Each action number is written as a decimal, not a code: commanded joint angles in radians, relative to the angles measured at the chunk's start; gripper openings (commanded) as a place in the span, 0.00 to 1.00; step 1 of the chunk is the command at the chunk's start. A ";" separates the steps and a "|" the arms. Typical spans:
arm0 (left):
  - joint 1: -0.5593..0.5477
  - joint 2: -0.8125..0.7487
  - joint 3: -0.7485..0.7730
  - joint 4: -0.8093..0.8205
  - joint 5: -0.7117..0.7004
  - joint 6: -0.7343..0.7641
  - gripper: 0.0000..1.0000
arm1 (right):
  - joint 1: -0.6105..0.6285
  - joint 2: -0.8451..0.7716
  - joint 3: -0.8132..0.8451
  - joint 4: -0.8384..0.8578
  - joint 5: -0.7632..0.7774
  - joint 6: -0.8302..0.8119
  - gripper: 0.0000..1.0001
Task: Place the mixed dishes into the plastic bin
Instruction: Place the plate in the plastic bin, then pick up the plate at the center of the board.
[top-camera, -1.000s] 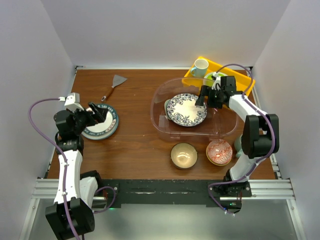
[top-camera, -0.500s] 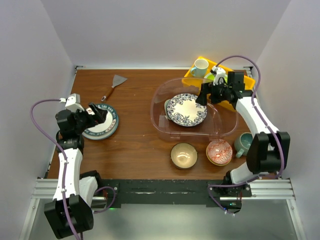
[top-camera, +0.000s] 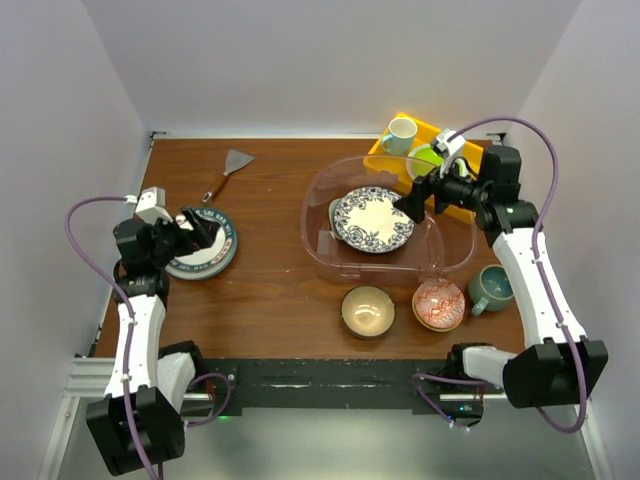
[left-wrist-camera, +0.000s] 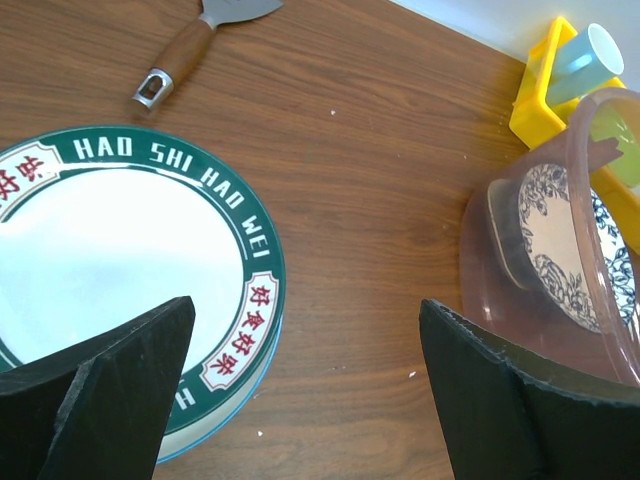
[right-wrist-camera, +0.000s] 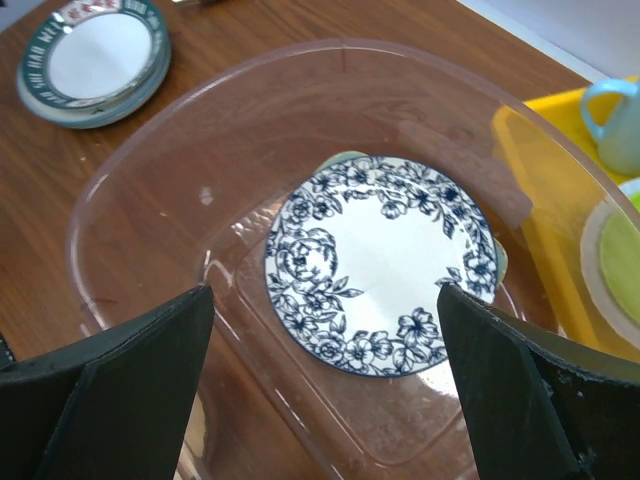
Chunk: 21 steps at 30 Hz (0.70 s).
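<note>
Plastic bin (top-camera: 308, 222) stood right of centre on the table (top-camera: 280, 180), blue floral plate (top-camera: 373, 219) inside; green-lettered plate (top-camera: 215, 256) lay at the left. Left gripper (top-camera: 195, 225) hovered over it, jaws apart; right gripper (top-camera: 410, 197) hung above the bin, jaws apart, empty. Risk: the flat rim could slip from a shallow pinch

Blue floral plate (top-camera: 372, 219), green-rimmed lettered plate (left-wrist-camera: 110, 260), yellow tray (left-wrist-camera: 538, 95)

plastic bin (top-camera: 312, 236) open-topped, yellow tray (top-camera: 432, 128) just behind
</note>
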<state>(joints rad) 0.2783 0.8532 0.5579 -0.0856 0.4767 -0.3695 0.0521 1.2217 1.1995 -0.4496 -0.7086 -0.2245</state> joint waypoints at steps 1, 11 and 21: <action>-0.039 0.000 0.016 0.001 0.005 0.020 1.00 | -0.021 -0.050 -0.046 0.009 -0.118 -0.035 0.98; -0.116 0.030 0.063 -0.103 -0.079 -0.020 1.00 | -0.049 -0.108 -0.152 0.068 -0.209 -0.049 0.98; -0.341 0.090 0.163 -0.224 -0.389 -0.008 1.00 | -0.049 -0.117 -0.137 0.029 -0.204 -0.078 0.98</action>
<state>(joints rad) 0.0139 0.9176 0.6403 -0.2634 0.2661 -0.3820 0.0055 1.1355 1.0492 -0.4313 -0.8856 -0.2752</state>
